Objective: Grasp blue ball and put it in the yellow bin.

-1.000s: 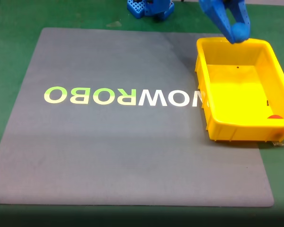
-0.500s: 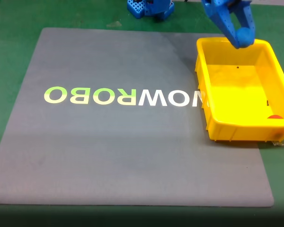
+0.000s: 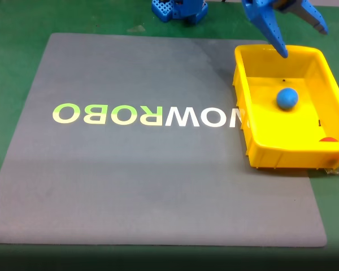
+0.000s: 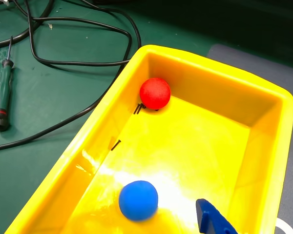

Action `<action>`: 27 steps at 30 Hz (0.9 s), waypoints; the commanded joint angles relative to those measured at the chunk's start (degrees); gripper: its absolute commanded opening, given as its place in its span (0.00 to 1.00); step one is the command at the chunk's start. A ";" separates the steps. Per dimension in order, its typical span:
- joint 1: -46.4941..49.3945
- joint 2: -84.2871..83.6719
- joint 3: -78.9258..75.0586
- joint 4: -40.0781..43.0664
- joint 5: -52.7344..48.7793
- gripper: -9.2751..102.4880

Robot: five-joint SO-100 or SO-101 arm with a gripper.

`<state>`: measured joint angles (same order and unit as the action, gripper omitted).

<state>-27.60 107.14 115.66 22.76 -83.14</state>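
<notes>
The blue ball [image 3: 287, 98] lies on the floor of the yellow bin [image 3: 294, 152], free of any grip. My blue gripper [image 3: 304, 42] hangs open above the bin's far rim, its jaws spread wide with nothing between them. In the wrist view the blue ball [image 4: 138, 200] rests on the near part of the yellow bin [image 4: 210, 61] floor, and one blue finger [image 4: 212, 220] pokes in at the bottom edge beside it.
A red ball [image 4: 155, 93] sits in a bin corner, seen as a red spot [image 3: 327, 139] in the fixed view. The bin stands on the right edge of a grey mat [image 3: 130, 180]. Black cables [image 4: 83, 58] and a screwdriver [image 4: 1, 92] lie on the green table beside the bin.
The gripper, shut on the blue ball above the bin's far rim, has opened. The ball has dropped onto the bin floor.
</notes>
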 commanded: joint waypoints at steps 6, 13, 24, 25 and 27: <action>1.67 5.71 -1.76 0.53 -0.88 0.46; 5.27 27.77 12.30 13.36 -4.13 0.22; 21.45 69.43 53.17 35.42 -17.14 0.08; 22.68 70.31 54.58 36.21 -17.31 0.08; 24.08 71.28 56.07 37.62 -17.31 0.08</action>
<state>-6.33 175.34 170.86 58.71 -99.76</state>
